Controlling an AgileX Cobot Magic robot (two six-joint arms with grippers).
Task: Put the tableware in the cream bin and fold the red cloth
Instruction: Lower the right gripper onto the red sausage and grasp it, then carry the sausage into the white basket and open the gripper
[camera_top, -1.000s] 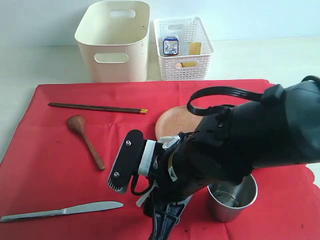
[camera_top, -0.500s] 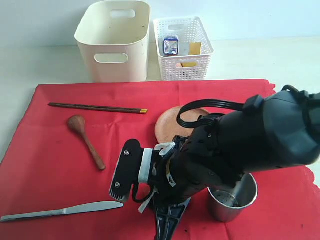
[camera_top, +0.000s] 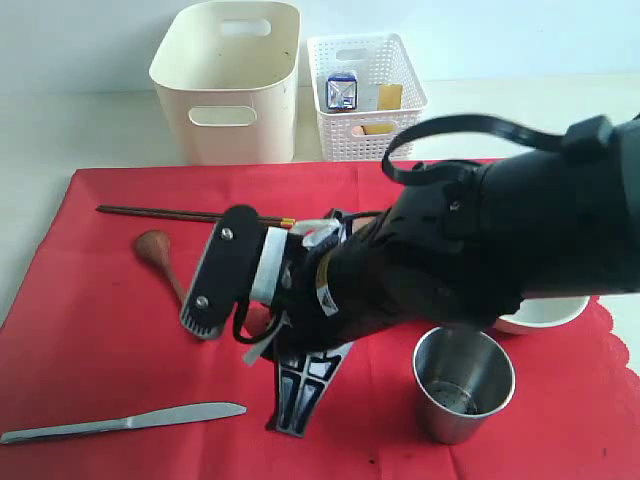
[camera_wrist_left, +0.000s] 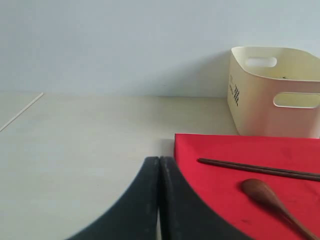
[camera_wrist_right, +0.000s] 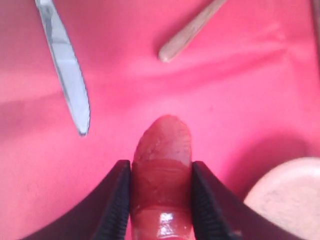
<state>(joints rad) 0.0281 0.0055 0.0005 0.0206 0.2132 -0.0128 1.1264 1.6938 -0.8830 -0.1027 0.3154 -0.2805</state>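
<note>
The large bright red cloth (camera_top: 100, 350) lies on the pale desk (camera_wrist_left: 75, 140). In the exterior view the black right arm (camera_top: 480, 250) hides its middle. The right wrist view shows the round brown wooden plate (camera_wrist_right: 285, 200) and the right end effector (camera_wrist_right: 161, 163) clamped on a glossy red-brown sausage-shaped item (camera_wrist_right: 162, 200). The tall cream bin (camera_top: 240, 145) stands behind the cloth. The steel cup (camera_top: 450, 420), silver table knife (camera_top: 120, 422), brown wooden spoon (camera_top: 155, 248) and dark chopsticks (camera_top: 170, 212) rest on it. The left end effector (camera_wrist_left: 159, 160) is pressed together.

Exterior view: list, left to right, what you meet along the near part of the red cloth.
silver table knife → right gripper, fingers closed on a reddish-brown sausage-shaped item → steel cup → white bowl, mostly hidden
</note>
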